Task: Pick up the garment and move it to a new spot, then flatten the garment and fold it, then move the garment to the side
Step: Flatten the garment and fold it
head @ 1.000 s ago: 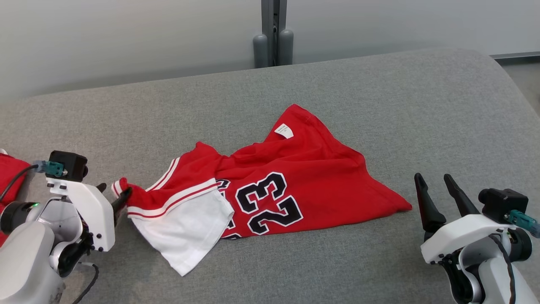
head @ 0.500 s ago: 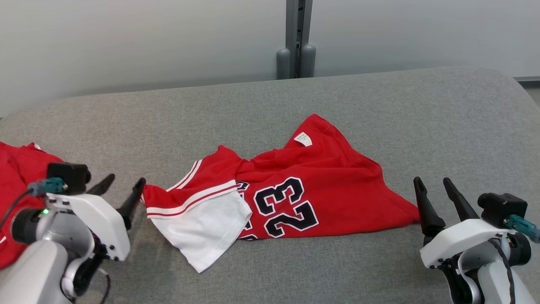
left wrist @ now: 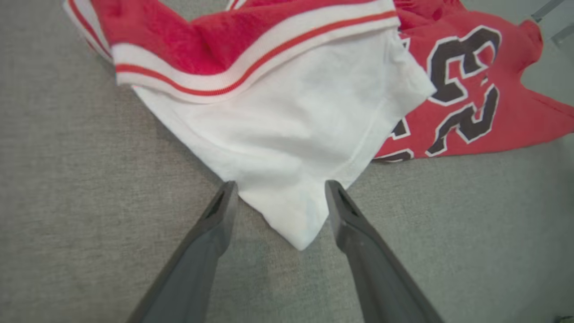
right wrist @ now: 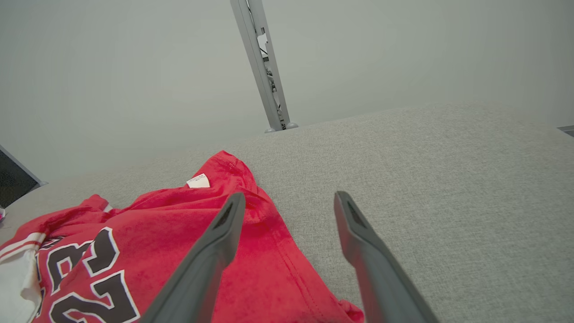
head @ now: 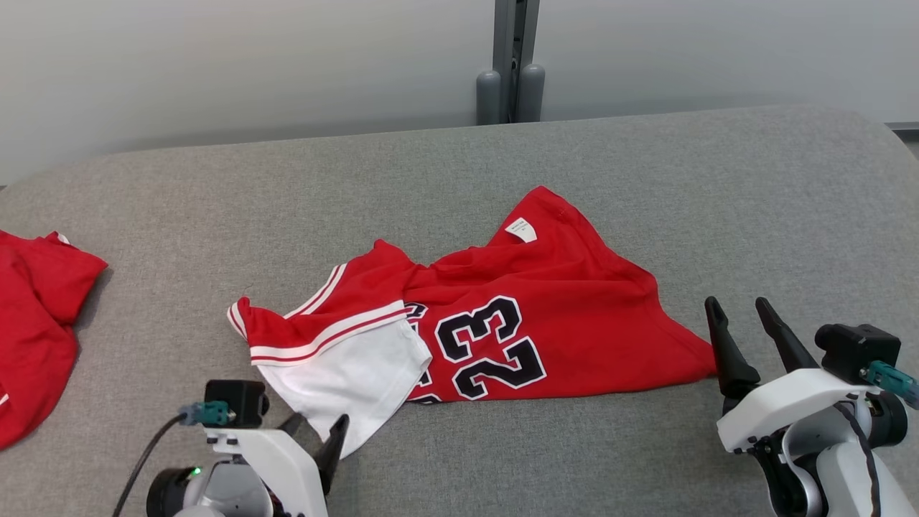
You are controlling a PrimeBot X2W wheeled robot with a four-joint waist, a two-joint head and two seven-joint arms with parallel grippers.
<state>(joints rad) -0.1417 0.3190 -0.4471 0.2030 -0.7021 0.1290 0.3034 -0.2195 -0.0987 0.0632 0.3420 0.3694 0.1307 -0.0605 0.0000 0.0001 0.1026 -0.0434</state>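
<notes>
- Since a second ago, the left end effector (head: 314, 434) has let go of the striped red sleeve edge (head: 240, 319) and come round to the near side. Its jaws are released and straddle the garment's white corner (left wrist: 296, 224); whether the fingers touch the cloth I cannot tell.
- The grey fabric-covered desk (head: 646, 179) has wide bare room beyond the garment and to its right. Its far edge runs along a pale wall, and its right end rounds off.
- The red basketball jersey with black-and-white "23" and a white sleeve (head: 574, 316) lies crumpled at the desk's middle.
- A second red cloth (head: 36, 345) lies at the desk's left edge, well apart from the jersey.
- The right end effector (head: 736, 304) is released and empty, just beside the jersey's right corner. In its wrist view one finger crosses the red hem and the other crosses bare desk.
- A small white label (head: 522, 230) sits near the jersey's far peak.
</notes>
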